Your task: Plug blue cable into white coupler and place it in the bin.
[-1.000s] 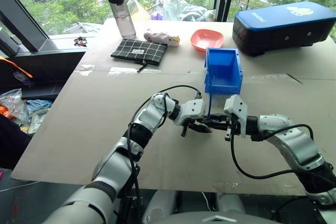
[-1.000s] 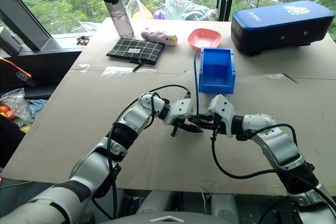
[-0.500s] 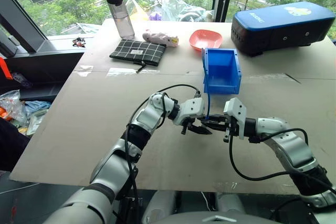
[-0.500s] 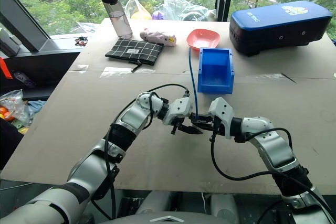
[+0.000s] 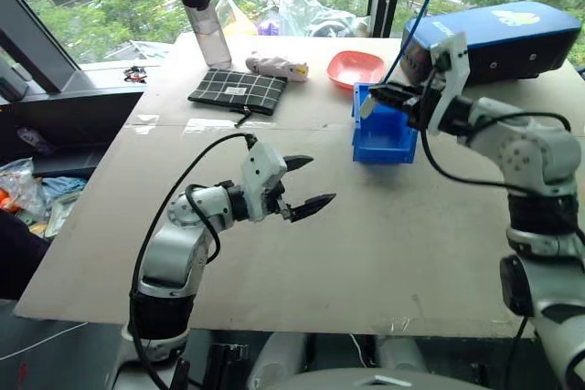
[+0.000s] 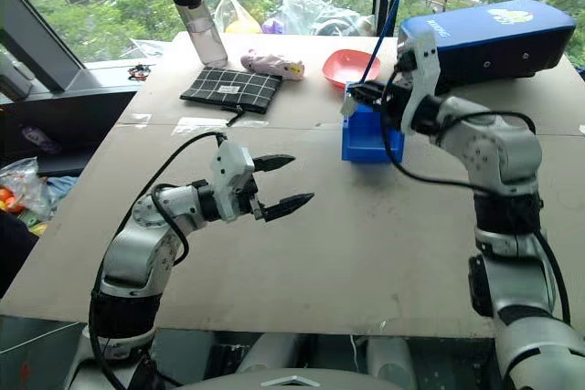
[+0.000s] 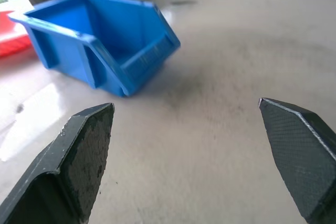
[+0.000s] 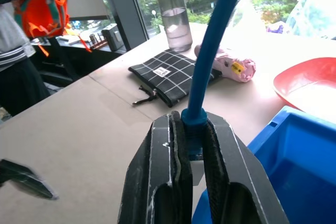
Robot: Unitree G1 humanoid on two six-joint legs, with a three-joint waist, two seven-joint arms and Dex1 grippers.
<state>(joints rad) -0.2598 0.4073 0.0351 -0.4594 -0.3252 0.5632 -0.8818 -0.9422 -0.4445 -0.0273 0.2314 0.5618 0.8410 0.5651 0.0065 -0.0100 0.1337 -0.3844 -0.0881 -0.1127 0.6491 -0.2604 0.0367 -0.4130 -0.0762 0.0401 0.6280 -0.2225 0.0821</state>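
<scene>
We count two grippers, one bin, one cable and one coupler, plus one each of five other things on the table. At the upper left of the head view stands a clear water bottle [image 5: 203,20], with a checked black pouch [image 5: 240,91] just below it and a pink soft toy [image 5: 279,66] to its right. Lower and left of centre, the left gripper [image 5: 306,182] hangs above bare tabletop with its two black fingers spread wide and nothing between them. Moving right, a pink bowl [image 5: 358,68] sits behind the bin [image 5: 384,134], and the right gripper [image 5: 382,95] is raised above the bin's far rim, fingers pressed together on the blue cable [image 5: 419,13], which rises steeply toward the top edge of the frame. The white coupler [image 5: 367,106] shows as a small pale block at that gripper's tip, over the bin (whether it is plugged onto the cable we cannot tell). A large dark-blue case [image 5: 494,36] fills the upper right. The right wrist view adds the pinch up close and a person with an orange backpack at its upper left; the left wrist view shows the bin's sloped front. The table [image 5: 274,262] is a pale brown board before big windows with green trees.
</scene>
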